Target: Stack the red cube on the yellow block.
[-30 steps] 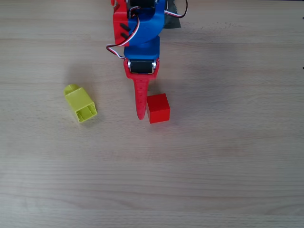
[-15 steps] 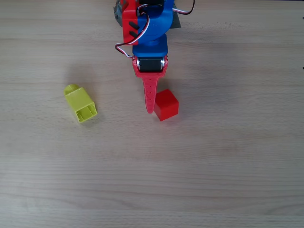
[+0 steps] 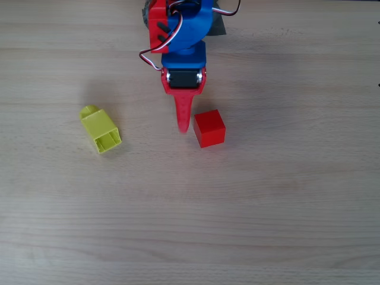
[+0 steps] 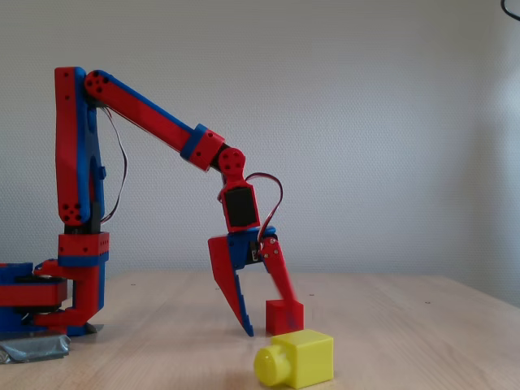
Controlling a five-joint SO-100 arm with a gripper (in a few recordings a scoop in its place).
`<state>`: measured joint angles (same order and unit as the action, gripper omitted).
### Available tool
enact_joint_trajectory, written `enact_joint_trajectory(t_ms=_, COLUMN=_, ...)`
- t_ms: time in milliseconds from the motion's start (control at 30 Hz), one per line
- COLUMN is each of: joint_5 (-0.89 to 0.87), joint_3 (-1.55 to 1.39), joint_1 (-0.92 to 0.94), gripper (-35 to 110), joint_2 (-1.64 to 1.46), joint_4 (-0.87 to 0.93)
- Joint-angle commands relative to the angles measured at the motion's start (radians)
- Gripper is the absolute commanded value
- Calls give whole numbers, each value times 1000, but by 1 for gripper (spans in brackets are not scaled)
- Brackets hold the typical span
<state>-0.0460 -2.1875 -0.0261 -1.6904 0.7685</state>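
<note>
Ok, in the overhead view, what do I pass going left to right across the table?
Yellow block → gripper → red cube. The block lies well apart on the left; the cube sits just right of the red finger tip.

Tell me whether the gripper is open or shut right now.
Open. In the fixed view the gripper has its two fingers spread apart above the table, with the red cube unheld beside them.
</note>
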Motion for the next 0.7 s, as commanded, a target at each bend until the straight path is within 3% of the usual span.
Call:
enact_joint_trajectory(t_ms=0, joint_5=-21, joint_3=43, joint_1=-5, gripper=41, joint_2=-49, joint_4=17)
enact_joint_trajectory(t_ms=667, joint_5=31, joint_3=21, joint_1=-32, gripper=49, joint_2=-46, joint_4=-9)
